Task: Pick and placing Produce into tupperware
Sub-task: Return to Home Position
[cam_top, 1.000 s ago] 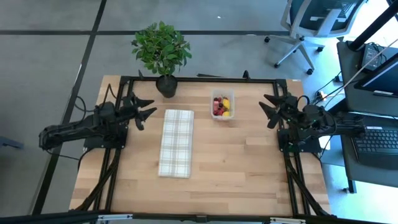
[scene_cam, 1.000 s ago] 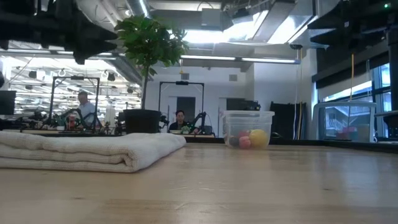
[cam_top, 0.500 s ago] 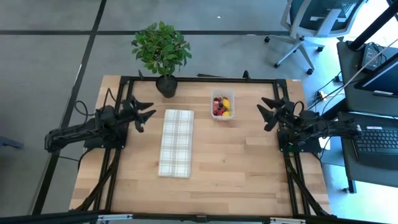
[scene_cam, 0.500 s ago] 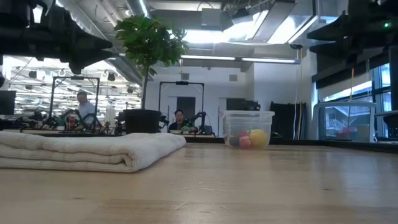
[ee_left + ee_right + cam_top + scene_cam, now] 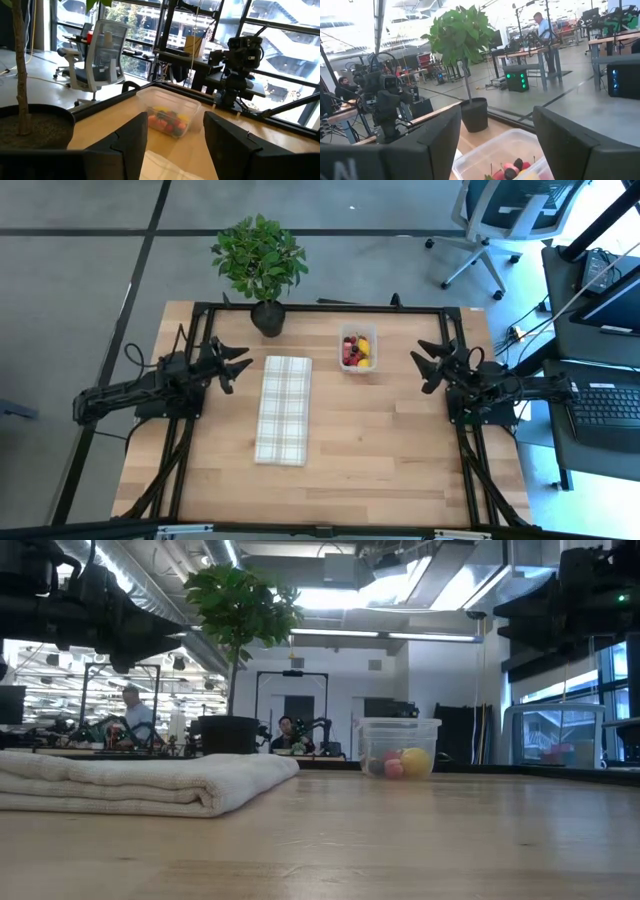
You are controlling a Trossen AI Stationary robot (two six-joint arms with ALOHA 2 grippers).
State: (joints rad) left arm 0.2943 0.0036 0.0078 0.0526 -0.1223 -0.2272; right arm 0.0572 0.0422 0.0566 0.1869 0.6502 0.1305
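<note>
Produce (image 5: 356,353): heaped inside tupperware (image 5: 358,328), none seen loose on tabletop (image 5: 380,440). Left jaws: released and empty, well off tupperware's left, beyond checked cloth (image 5: 283,410). Right jaws: spread too (nothing between them), near tupperware's right. Farther out, left arm (image 5: 130,392) and right arm (image 5: 520,388): shifted only slightly over the last second, keeping clear of tupperware. Suggests picking finished, no piece left to fetch, with homing almost settled.
</note>
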